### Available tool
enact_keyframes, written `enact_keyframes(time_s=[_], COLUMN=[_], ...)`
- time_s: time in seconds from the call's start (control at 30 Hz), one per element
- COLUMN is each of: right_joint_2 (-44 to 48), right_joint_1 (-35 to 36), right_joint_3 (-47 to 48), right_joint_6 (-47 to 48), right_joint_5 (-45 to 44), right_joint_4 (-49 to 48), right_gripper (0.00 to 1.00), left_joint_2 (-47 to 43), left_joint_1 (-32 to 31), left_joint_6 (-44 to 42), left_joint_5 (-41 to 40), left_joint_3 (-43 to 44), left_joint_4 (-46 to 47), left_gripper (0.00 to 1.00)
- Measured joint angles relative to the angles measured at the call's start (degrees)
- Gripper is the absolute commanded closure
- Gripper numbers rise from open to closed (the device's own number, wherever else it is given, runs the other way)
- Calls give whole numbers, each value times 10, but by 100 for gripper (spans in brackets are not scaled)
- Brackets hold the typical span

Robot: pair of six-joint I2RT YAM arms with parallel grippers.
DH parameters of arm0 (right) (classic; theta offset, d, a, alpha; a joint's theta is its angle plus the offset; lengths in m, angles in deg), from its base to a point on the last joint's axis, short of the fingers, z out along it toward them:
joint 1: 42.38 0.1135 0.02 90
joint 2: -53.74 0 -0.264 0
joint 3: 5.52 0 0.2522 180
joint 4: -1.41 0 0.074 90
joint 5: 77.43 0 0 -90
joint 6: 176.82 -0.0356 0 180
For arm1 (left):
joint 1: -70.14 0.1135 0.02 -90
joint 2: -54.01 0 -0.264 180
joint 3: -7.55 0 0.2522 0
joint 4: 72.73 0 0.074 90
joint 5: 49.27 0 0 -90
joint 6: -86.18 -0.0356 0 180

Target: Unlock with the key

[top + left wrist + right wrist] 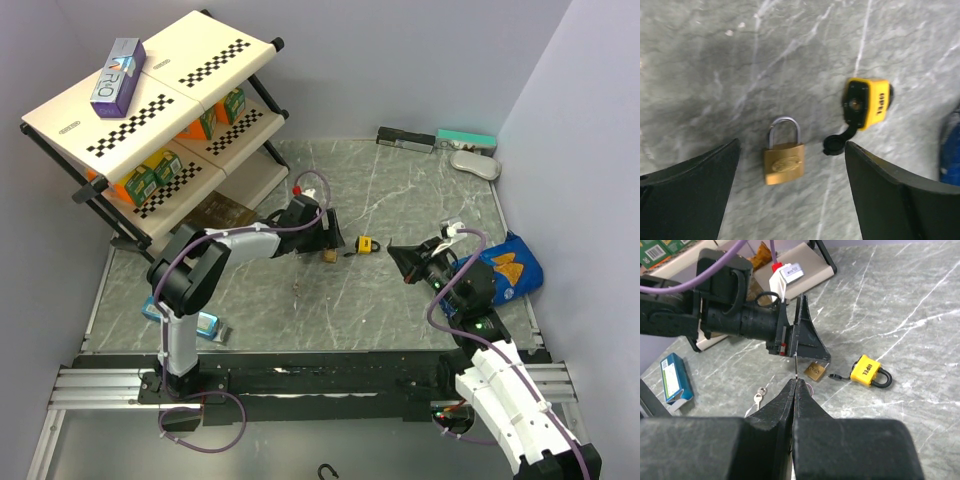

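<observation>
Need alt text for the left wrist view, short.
A small brass padlock with a silver shackle lies flat on the grey marbled tabletop, between the open black fingers of the left hand. A yellow padlock, its black keyhole cap flipped open, lies up and to the right.

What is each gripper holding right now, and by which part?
Left gripper holds nothing, open over the brass padlock. Right gripper pinches what looks like a key by its head, blade sticking out.

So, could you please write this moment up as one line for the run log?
left gripper: open over brass padlock | right gripper: shut | yellow padlock: beside, untouched
</observation>
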Motion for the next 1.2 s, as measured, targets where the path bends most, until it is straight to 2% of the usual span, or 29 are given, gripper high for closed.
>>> enact_keyframes(time_s=[0.23, 0.4, 0.63, 0.87, 1.2], right_joint_2=[0, 0, 0, 0, 0], right_joint_1=[-5, -5, -6, -7, -8], right_joint_3=[-2, -2, -2, -2, -12], right_joint_6=[0, 0, 0, 0, -2], right_joint_5=[1, 1, 2, 2, 2], right_joint_4=[0, 0, 0, 0, -1], right_gripper=[100, 100, 100, 100, 100], left_joint_2=[0, 1, 23, 61, 89], left_joint_1=[-1, -12, -41, -66, -87], left_joint_6=[-63, -92, -117, -139, -163], left_joint_5=[-22, -45, -82, -134, -193], left_joint_3=[20, 41, 83, 141, 183], left_joint_4=[-64, -118, -169, -214, -259], left_gripper=[22, 25, 22, 34, 41])
